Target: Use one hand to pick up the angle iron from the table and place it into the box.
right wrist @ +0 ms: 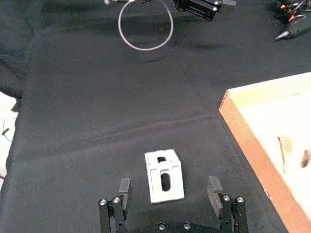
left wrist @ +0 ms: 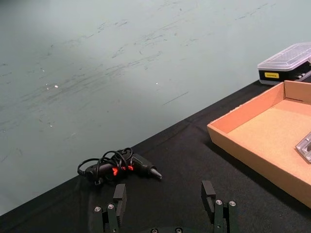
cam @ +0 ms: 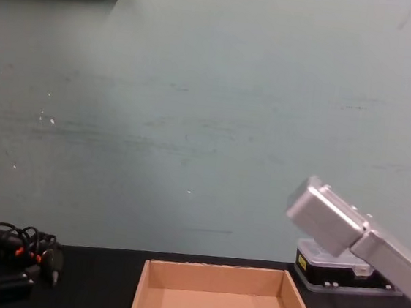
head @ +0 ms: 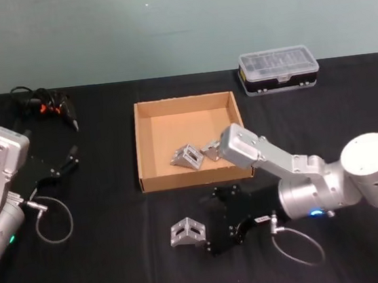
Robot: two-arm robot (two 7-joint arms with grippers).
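Lining up the grasp is the step I judge to be in hand: the right gripper (right wrist: 169,187) sits low over the table (head: 122,272) in front of the cardboard box (head: 139,154), and nothing is picked up yet. The angle iron (right wrist: 164,175) lies on the black top just before the box's near wall, resting on one flange with its slotted face up. From the right wrist camera I see it between the two black fingers (right wrist: 124,188), which are spread wide with clear space on either side and touch nothing.

Next I would ease the gripper forward a little, so that the pads cover more of the bracket, then close squarely on its side faces. After that comes a lift over the low wall and a release inside, beside the two brackets (head: 187,157) already lying there.

The right arm comes in from the right. In the head view its boxy silver link crosses the box's near right corner, and the wrist folds down towards the table. The left gripper (left wrist: 164,193) is parked at the table's left side, fingers spread and empty, near a black corded tool (left wrist: 119,167).
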